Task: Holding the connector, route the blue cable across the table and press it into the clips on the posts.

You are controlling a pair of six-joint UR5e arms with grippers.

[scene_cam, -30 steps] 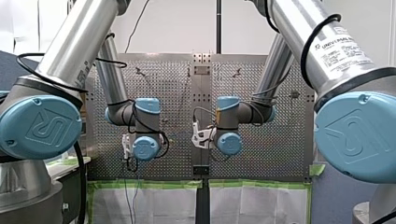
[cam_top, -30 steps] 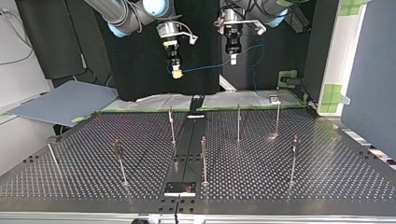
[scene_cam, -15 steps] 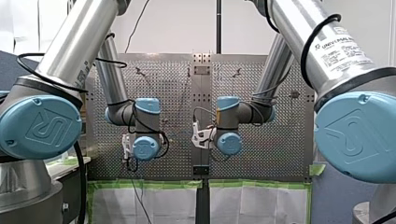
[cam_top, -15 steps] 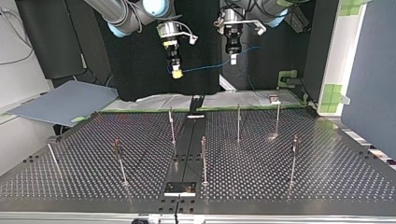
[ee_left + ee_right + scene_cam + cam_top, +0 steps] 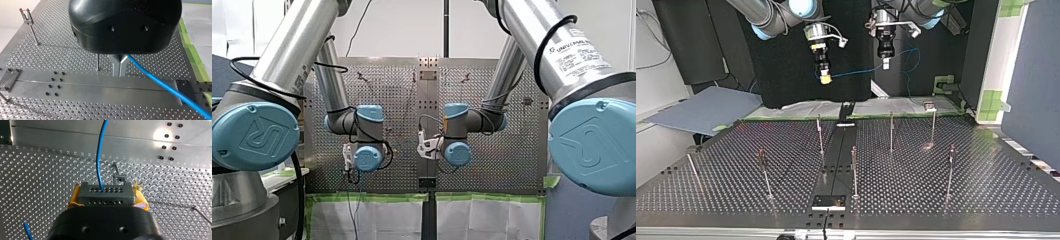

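The right hand (image 5: 824,76) was clamped on the connector (image 5: 105,193), held between its yellow pads (image 5: 73,200). From the connector the blue cable (image 5: 856,73) ran nearly level to the left hand (image 5: 885,64), whose metal fingers (image 5: 117,66) were pinched together on it. The posts (image 5: 891,131) stood on the surface (image 5: 936,190) well below the connector. Only the top view showed this drop, and the wrist views showed the grips most closely.
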